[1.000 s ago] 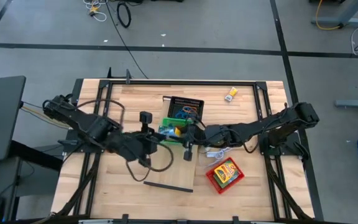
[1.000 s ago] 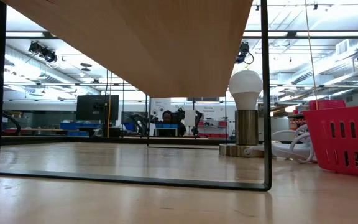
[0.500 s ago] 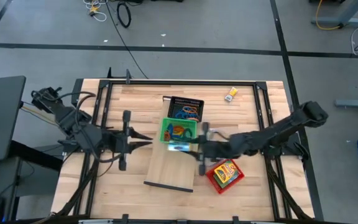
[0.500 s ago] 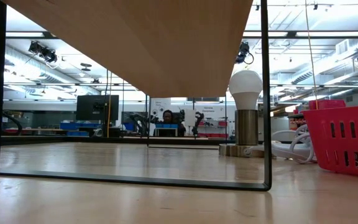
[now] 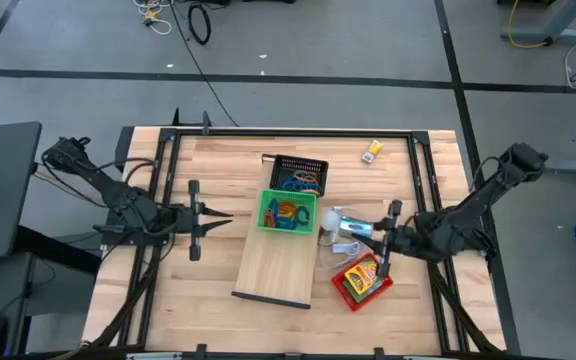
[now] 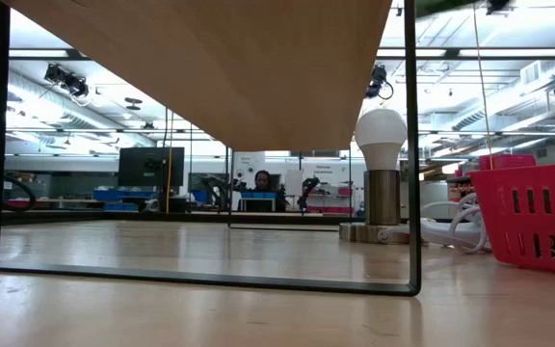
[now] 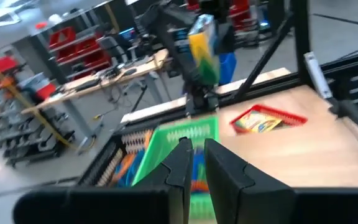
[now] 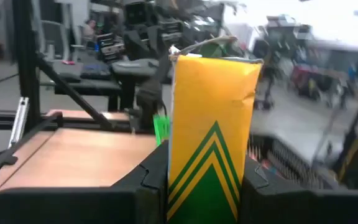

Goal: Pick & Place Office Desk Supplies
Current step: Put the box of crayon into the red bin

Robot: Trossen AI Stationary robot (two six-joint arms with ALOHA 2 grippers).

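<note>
The right gripper (image 8: 207,186) holds a yellow and green card box (image 8: 211,134) in its jaws above the surface's right side beside the red tray (image 5: 363,281), while the left gripper (image 5: 226,214), jaws narrow and empty, hangs left of the green tray (image 5: 287,211).

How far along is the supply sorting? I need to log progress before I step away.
Done: coloured clips lie in the green tray and black tray, and a crayon box in the red tray. In hand: the right end effector grips a yellow-green card box. Left: a small yellow item near the table's far edge. The left end effector holds nothing.
</note>
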